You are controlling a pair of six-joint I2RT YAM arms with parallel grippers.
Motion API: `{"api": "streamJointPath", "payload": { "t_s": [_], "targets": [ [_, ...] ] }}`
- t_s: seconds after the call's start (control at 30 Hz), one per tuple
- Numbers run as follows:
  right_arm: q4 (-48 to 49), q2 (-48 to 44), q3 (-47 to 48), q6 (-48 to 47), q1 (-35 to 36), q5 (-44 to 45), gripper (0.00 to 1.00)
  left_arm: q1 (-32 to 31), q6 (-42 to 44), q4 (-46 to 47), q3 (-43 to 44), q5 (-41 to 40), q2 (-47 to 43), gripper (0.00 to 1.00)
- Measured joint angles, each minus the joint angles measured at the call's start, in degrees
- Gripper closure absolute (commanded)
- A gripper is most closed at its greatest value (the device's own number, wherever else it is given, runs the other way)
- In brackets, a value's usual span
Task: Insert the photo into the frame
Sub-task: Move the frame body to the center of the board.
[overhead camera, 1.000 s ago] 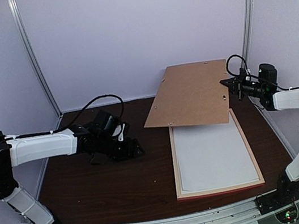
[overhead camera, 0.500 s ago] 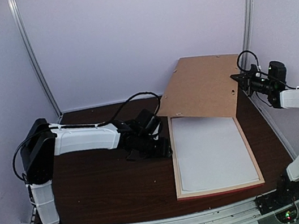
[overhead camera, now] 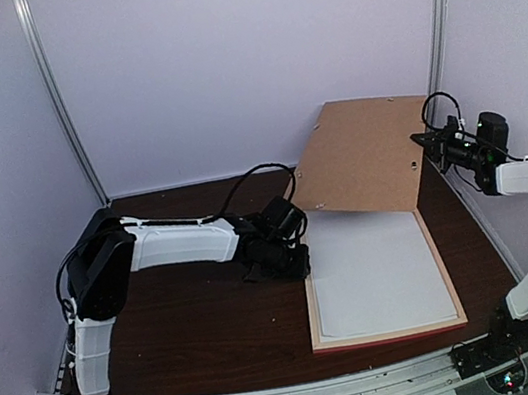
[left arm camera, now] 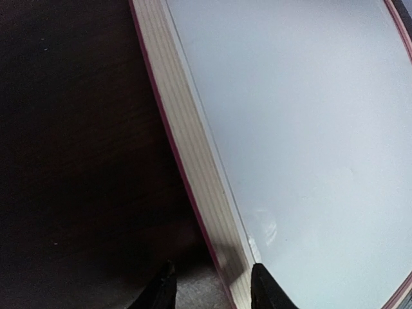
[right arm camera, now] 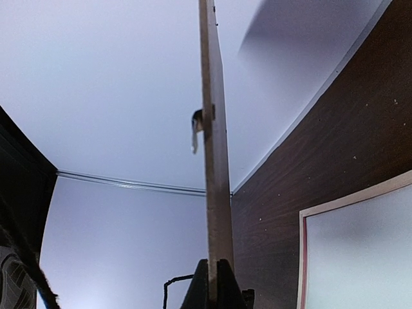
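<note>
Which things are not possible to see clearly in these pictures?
- The photo's printed side: no view shows it; only a white sheet lies in the frame.
- Frame's far edge: top view, behind the raised backing board.
- Fingertips of the left pincer: top view, too small and dark.

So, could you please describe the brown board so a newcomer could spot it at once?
On the dark table, find the pink-rimmed frame lying flat on the right. The board stands tilted above the frame's far end, its right edge in the right arm's jaws. It alone is plain brown and raised.
</note>
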Motion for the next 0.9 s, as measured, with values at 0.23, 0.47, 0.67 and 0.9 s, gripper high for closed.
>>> {"api": "streamJointPath", "payload": {
  "t_s": [0.23, 0.47, 0.67, 0.9],
  "targets": [
    [0.5, 0.0, -0.7, 0.1, -0.7, -0.1, 1.00, -0.3, 0.3, 0.3, 1.4, -1.0, 1.9, 0.59],
    [0.5, 0.0, -0.7, 0.1, -1.0, -0.2, 1.00, -0.7, 0.3, 0.2, 2.6, -1.8, 3.4, 0.67],
    [0.5, 0.0, -0.7, 0.1, -1.2, -0.3, 1.00, -1.0, 0.0, 0.3, 3.2, -2.8, 3.8, 0.78],
    [0.2, 0.0, -1.0, -0.1, -1.2, -0.5, 1.00, -1.3, -1.3, 0.4, 2.5, -6.8, 3.4, 0.82]
  ]
}}
